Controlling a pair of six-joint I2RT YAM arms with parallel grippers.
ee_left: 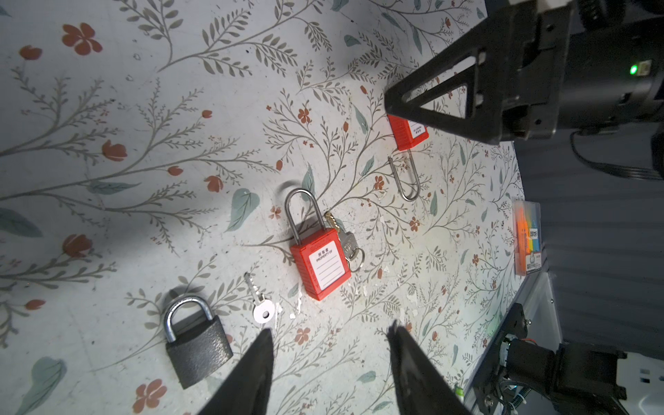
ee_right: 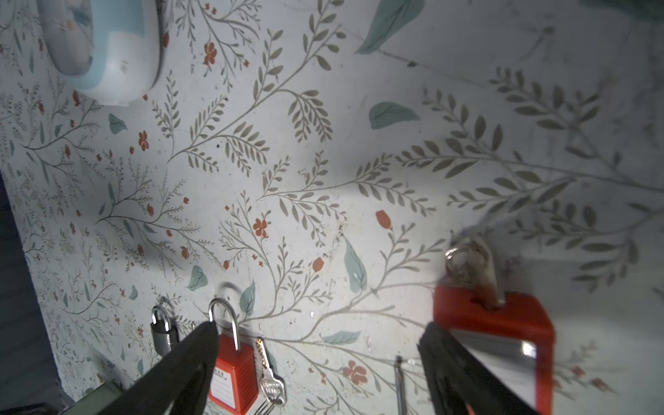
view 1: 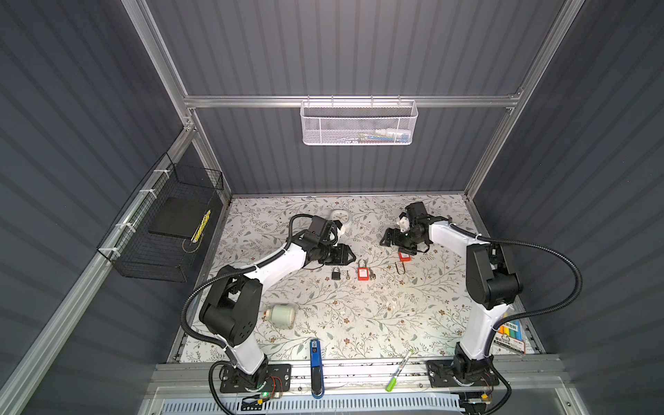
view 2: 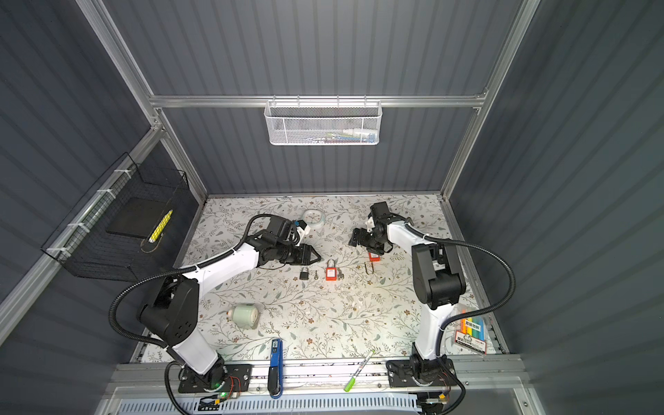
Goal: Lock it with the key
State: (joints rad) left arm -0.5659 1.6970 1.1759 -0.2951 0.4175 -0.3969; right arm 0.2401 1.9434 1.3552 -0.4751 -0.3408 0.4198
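Three padlocks lie in a row mid-table. A grey padlock (view 1: 336,273) (ee_left: 196,341) has a small silver key (view 1: 347,276) (ee_left: 259,301) beside it. A red padlock (view 1: 363,271) (ee_left: 319,262) with its shackle down has keys on a ring (ee_left: 345,239) touching it. A second red padlock (view 1: 404,256) (ee_right: 492,323) carries a key (ee_right: 474,266) in its body, and one leg of its long shackle (ee_left: 406,179) looks free. My left gripper (view 1: 350,256) (ee_left: 330,334) hovers open just behind the grey padlock and small key. My right gripper (view 1: 386,239) (ee_right: 319,334) is open and empty, above and beside the second red padlock.
A white clock (view 1: 339,216) (ee_right: 104,46) lies at the back. At the front left is a pale green jar. A blue tool (view 1: 316,366) and a green marker (view 1: 399,372) rest on the front rail. A highlighter pack (view 1: 510,336) sits front right. Wire baskets hang on the walls.
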